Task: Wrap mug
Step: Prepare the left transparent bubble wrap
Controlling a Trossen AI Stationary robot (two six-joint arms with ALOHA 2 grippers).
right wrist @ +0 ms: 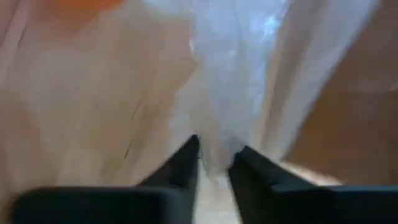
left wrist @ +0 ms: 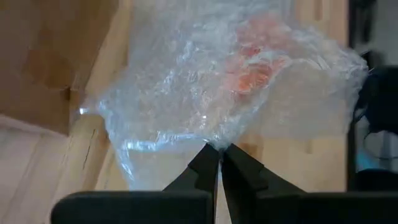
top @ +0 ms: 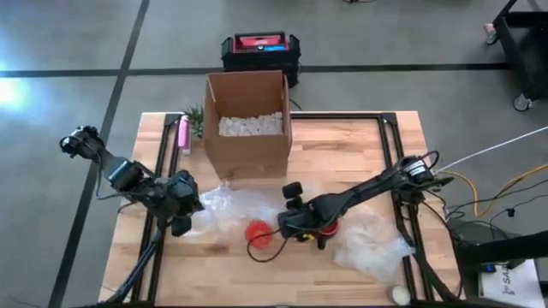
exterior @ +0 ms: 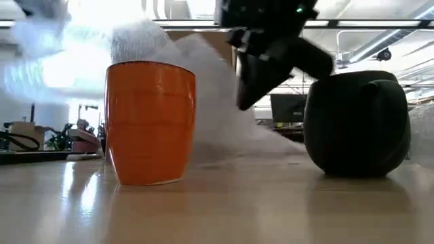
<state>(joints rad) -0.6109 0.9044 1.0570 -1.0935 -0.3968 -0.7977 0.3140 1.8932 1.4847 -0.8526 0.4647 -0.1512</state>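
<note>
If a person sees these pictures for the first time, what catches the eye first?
The orange mug stands at the table's front middle, with bubble wrap behind it. Both grippers pinch that wrap: the left gripper at one edge, the right gripper beside the mug. Behind stands an open cardboard box.

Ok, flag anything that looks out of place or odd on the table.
Nothing looks spilled or damaged. The orange mug stands upright, with the bubble wrap draped behind it, not yet around it. Both the left tool and right tool pinch the wrap.
</note>
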